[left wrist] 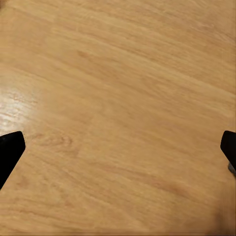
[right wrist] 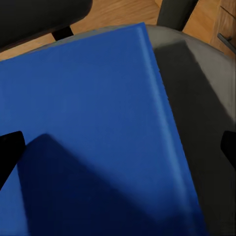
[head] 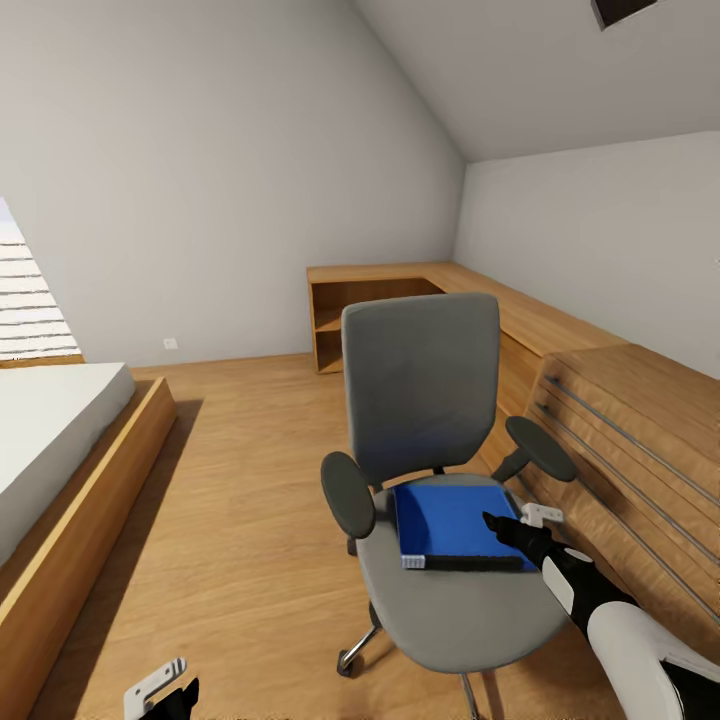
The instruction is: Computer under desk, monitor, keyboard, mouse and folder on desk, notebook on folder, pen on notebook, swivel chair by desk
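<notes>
The grey swivel chair (head: 420, 390) stands on the wood floor mid-room, its back toward the far wall. A bright blue folder (head: 445, 518) lies flat on its seat. My right gripper (head: 515, 522) hovers just over the folder's right edge, open. The right wrist view looks straight down on the folder (right wrist: 88, 123) and the grey seat (right wrist: 201, 98) beside it. There the right gripper (right wrist: 118, 150) has its black fingertips (right wrist: 10, 152) spread wide with nothing held. My left gripper (head: 160, 690) hangs low at the left over bare floor, and in its wrist view it (left wrist: 118, 152) is open.
A bed (head: 50, 440) on a wooden platform fills the left side. A light-wood drawer chest (head: 640, 440) stands close to the chair's right, touching distance from its armrest (head: 540, 448). A low wooden shelf unit (head: 400, 300) runs along the far corner. Open floor (head: 250, 520) lies between bed and chair.
</notes>
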You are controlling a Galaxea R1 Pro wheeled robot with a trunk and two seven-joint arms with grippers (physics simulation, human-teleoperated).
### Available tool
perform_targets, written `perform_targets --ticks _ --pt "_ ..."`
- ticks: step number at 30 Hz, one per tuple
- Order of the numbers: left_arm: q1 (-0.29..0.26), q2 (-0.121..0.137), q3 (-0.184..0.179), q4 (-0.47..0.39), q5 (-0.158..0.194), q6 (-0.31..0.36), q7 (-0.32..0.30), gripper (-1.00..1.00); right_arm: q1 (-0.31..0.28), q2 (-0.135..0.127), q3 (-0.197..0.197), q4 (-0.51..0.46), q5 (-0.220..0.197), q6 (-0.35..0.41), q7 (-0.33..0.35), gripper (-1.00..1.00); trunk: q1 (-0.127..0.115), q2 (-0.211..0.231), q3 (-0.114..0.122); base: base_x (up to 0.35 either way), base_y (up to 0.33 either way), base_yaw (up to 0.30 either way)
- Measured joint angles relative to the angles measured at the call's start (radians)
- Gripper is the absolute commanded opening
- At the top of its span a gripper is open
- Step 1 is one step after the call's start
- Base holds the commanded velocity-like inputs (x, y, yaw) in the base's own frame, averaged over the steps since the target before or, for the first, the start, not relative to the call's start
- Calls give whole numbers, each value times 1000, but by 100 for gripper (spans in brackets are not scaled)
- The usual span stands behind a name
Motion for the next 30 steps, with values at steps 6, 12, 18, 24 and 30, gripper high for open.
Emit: perform_targets --ticks 6,12,18,24,30 --pt "0 0 0 0 0 0 0 100 0 0 0 -1 0 0 -1 100 0 0 0 -18 0 0" --pt "0 0 0 0 0 0 0 100 0 0 0 -4 0 0 -1 100 0 0 0 -117 0 0" --pt "0 0 0 0 0 1 0 100 0 0 -1 -2 0 0 -1 100 0 0 0 -141 0 0" --pt "0 0 0 0 0 0 0 100 0 0 -1 -2 1 0 -2 100 0 0 0 -18 0 0" --pt "0 0 0 0 0 0 0 100 0 0 -1 -1 0 0 -1 100 0 0 0 -118 -30 0"
